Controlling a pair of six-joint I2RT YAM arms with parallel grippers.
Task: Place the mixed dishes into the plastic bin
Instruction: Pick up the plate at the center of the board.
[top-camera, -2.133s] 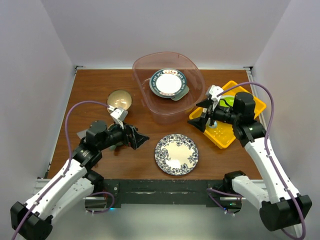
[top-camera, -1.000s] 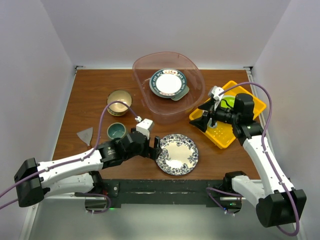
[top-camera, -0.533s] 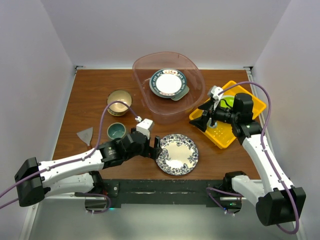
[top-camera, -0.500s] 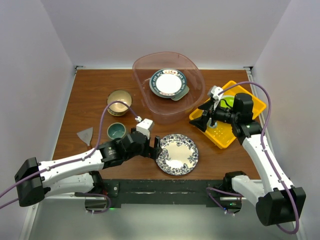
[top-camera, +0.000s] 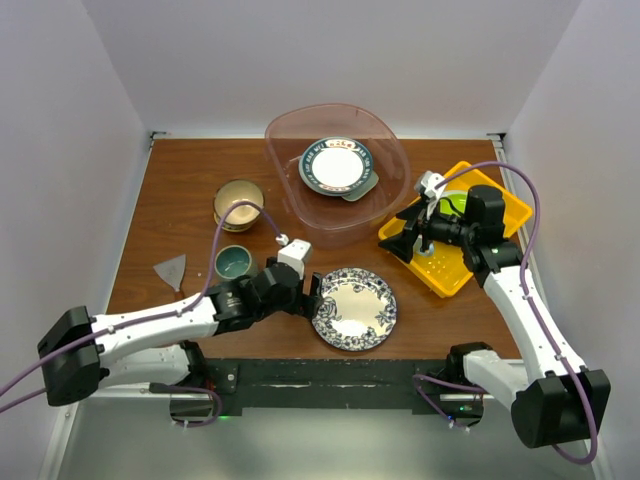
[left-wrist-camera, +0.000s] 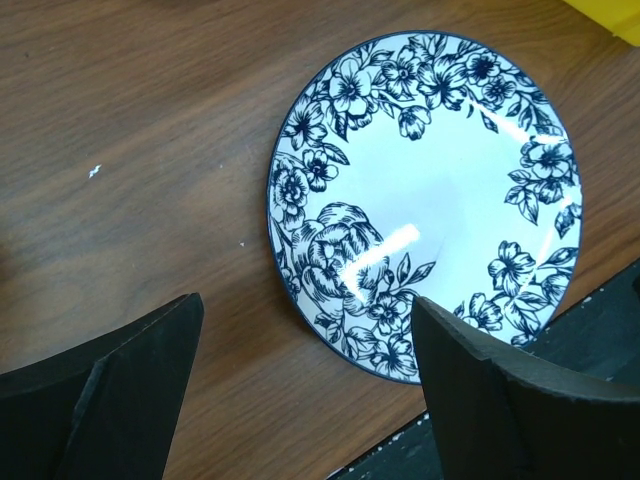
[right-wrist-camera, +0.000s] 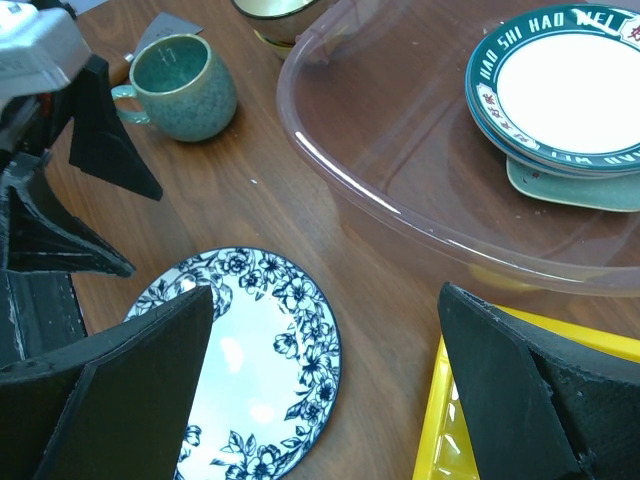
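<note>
The blue floral plate (top-camera: 352, 307) lies flat at the table's near edge; it also shows in the left wrist view (left-wrist-camera: 425, 190) and the right wrist view (right-wrist-camera: 250, 370). My left gripper (top-camera: 312, 295) is open and empty, just left of the plate's rim, its jaws either side of the near-left rim. My right gripper (top-camera: 405, 237) is open and empty, above the yellow tray's left corner. The plastic bin (top-camera: 385, 205) holds a dark-rimmed plate (top-camera: 336, 165) on a pale mint tray (right-wrist-camera: 570, 188). A teal mug (top-camera: 234, 263) and a tan bowl (top-camera: 239, 201) stand at the left.
A yellow perforated tray (top-camera: 455, 270) with a lime-green plate (top-camera: 455, 203) sits at the right, under my right arm. A grey triangular spatula (top-camera: 171, 270) lies at the far left. The black table edge (left-wrist-camera: 590, 320) runs just past the floral plate.
My left arm swung from the left side over to the floral plate, uncovering the teal mug, and has since edged slightly closer. The right arm has barely moved.
</note>
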